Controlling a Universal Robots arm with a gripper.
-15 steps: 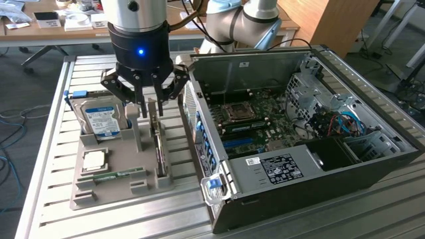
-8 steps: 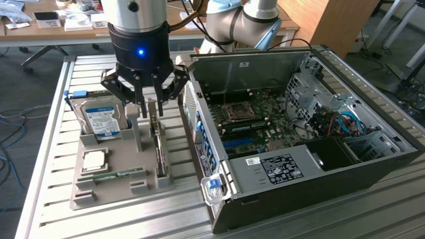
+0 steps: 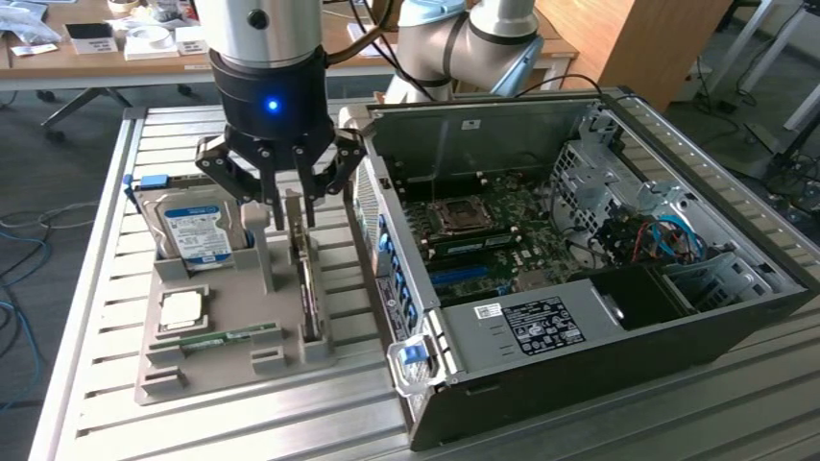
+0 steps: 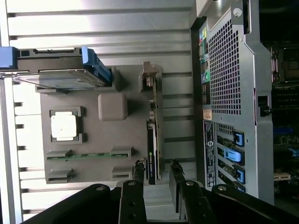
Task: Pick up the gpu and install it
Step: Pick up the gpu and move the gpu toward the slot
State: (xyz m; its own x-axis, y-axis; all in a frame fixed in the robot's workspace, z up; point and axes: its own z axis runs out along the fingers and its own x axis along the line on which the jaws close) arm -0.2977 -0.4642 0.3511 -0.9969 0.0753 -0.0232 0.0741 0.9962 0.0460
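Gripper [image 3: 282, 213] hangs open over the grey tray [image 3: 205, 370]; its fingers [image 4: 139, 173] are spread to either side of the gpu [image 4: 152, 154], contact not discernible; the gpu stands on edge in a slot along the tray's long side; the arm points straight down above the tray, wrist vertical.

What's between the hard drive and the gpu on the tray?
One grey upright block, part of the tray, stands between the hard drive and the gpu; otherwise bare tray. Visible in wrist and exterior views.
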